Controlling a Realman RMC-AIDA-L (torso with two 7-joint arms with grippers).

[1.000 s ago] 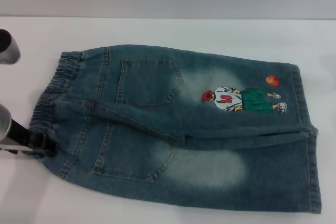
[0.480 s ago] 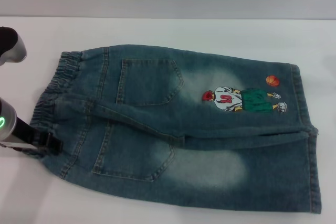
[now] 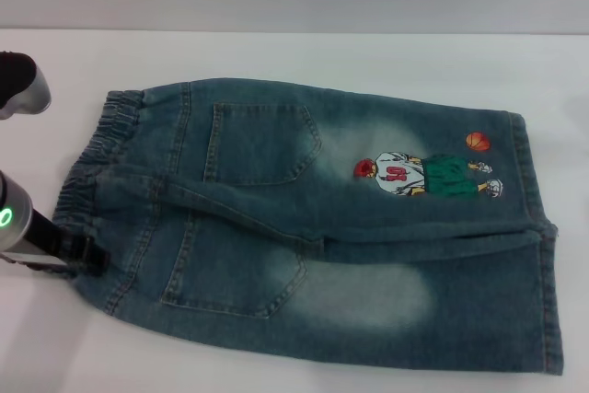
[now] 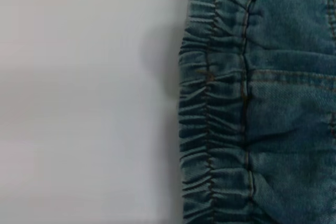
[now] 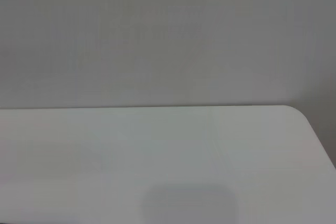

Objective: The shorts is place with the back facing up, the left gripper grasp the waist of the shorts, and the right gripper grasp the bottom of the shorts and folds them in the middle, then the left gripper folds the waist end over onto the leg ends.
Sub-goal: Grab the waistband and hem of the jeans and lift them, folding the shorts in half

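Since a moment ago the left arm has slid a little further in, so its black studded left gripper (image 3: pixel 81 257) now sits right at the edge of the darker, ruffled elastic waist of the shorts (image 3: pixel 92 167), down at the near corner of that band. From where I stand I cannot tell how wide its fingers are parted, nor whether they have any cloth between them yet; the left wrist view shows only the gathered waistband (image 4: pixel 215 124) beside bare white table (image 4: pixel 84 103).

The long blue washed-denim shorts (image 3: pixel 313 227) lie flat on the table, patch pockets up, waist toward the robot's left and the stitched leg hems (image 3: pixel 538 227) toward its right, with the cartoon basketball-player print (image 3: pixel 428 175) close to those hems. Nothing is folded yet.

The right gripper is not in sight; its wrist camera looks over bare table only.

This looks like the opening step, the left grasp at the waist. Next, I'd judge, that gripper must pinch the band firmly, and the right arm must come in for the hems.
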